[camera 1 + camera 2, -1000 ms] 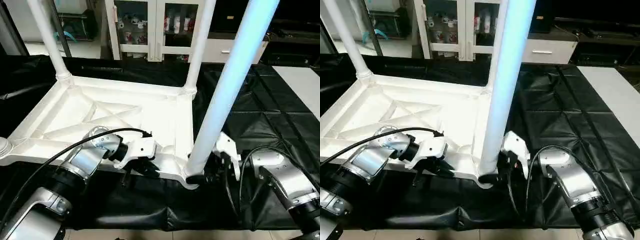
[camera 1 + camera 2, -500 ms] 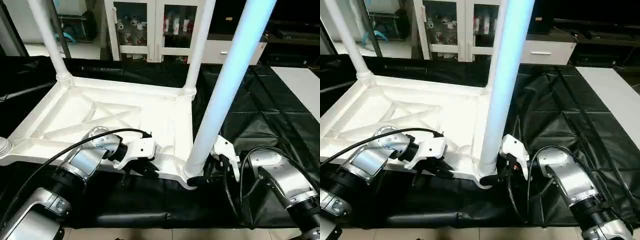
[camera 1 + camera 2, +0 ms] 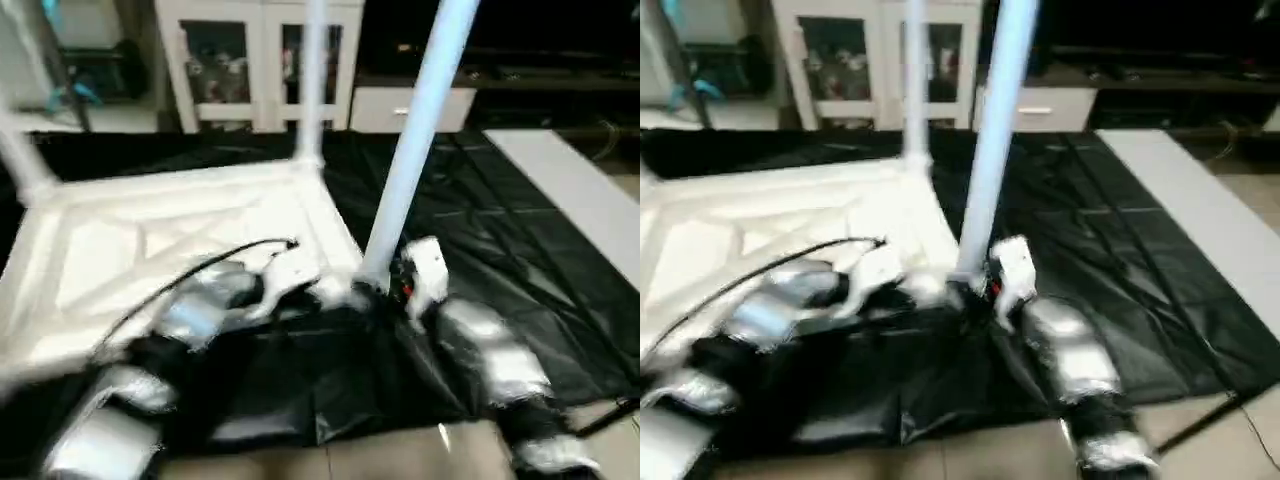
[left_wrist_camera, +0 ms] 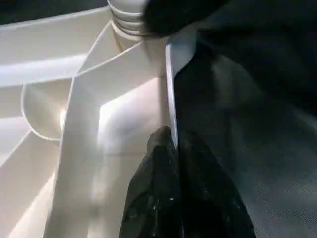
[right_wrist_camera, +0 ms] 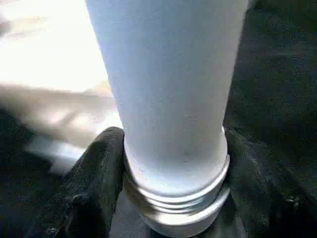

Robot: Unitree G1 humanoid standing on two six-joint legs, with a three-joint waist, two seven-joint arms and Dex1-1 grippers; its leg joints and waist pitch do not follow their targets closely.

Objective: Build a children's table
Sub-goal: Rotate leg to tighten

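Right wrist: threaded white leg

A black sheet covers the table, wrinkled in places. Behind it stands a white cabinet with glass doors. Beside the cabinet is a white drawer unit.
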